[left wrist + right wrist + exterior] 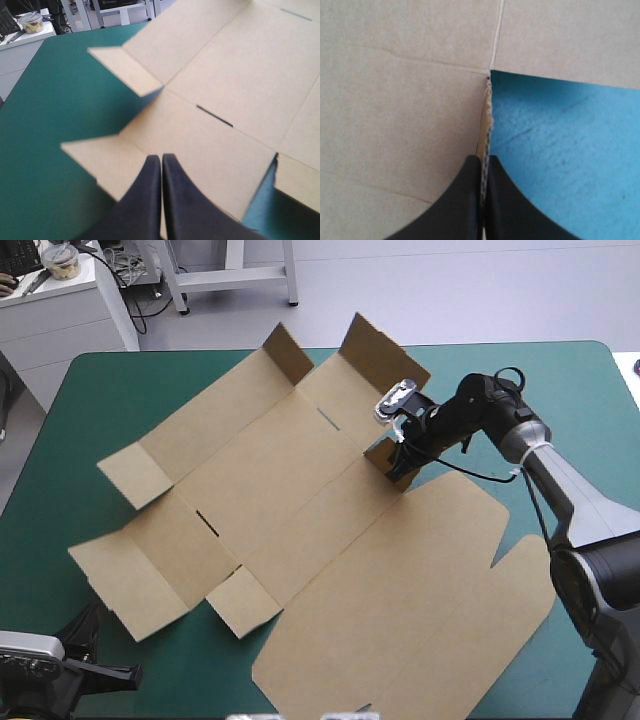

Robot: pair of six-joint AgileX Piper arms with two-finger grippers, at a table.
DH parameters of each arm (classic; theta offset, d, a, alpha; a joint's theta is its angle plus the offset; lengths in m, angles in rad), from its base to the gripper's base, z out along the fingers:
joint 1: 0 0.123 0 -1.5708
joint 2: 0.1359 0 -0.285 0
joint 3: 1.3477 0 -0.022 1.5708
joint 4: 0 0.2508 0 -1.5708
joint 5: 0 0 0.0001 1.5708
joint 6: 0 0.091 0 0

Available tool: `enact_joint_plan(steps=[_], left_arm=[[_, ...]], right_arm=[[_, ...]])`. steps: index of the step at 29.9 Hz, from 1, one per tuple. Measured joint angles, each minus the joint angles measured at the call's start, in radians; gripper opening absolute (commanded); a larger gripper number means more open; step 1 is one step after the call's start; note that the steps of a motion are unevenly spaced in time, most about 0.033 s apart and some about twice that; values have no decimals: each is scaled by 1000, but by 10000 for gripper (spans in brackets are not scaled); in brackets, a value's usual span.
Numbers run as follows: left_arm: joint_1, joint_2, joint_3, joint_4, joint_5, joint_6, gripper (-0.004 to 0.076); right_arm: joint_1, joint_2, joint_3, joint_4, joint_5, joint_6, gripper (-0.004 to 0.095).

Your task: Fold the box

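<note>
The teal-green table (pixel 110 410) carries the brown box (pixel 300 480), a cut sheet spread mostly flat across its middle, far flaps raised. The right gripper (pixel 400 468) is clamped on an upturned edge of it; the left gripper (pixel 128 676), fingers together, hangs by the near-left corner.

I'm running this in what looks like a robotics lab: a teal-green covered table (pixel 560 370) on plain grey floor (pixel 450 290). At eleven o'clock from the box (pixel 300 500) stands a white cabinet (pixel 60 320) with a clear tub (pixel 62 260) and trailing cables (pixel 133 300); at twelve, white metal frame legs (pixel 235 280).
</note>
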Motion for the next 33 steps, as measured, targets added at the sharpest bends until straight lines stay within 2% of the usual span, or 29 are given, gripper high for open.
enact_joint_plan(steps=[9,15,20,25,28,30,33], left_arm=[[0,0,0,0,0,0,-10],[0,0,0,0,0,0,-10],[0,0,0,0,0,0,-10],[0,0,0,0,0,0,-10],[0,0,0,0,0,0,-10],[0,0,0,0,0,0,-10],[0,0,0,0,0,0,-10]], right_arm=[[106,125,-122,-37,-20,-204,-20],[163,151,-135,-40,-73,-418,-20],[177,152,-135,-31,-99,-558,-20],[177,152,-135,-27,-106,-608,-1],[177,152,-135,-22,-109,-612,108],[177,152,-135,-21,-114,-615,233],[177,152,-137,-20,-118,-620,489]])
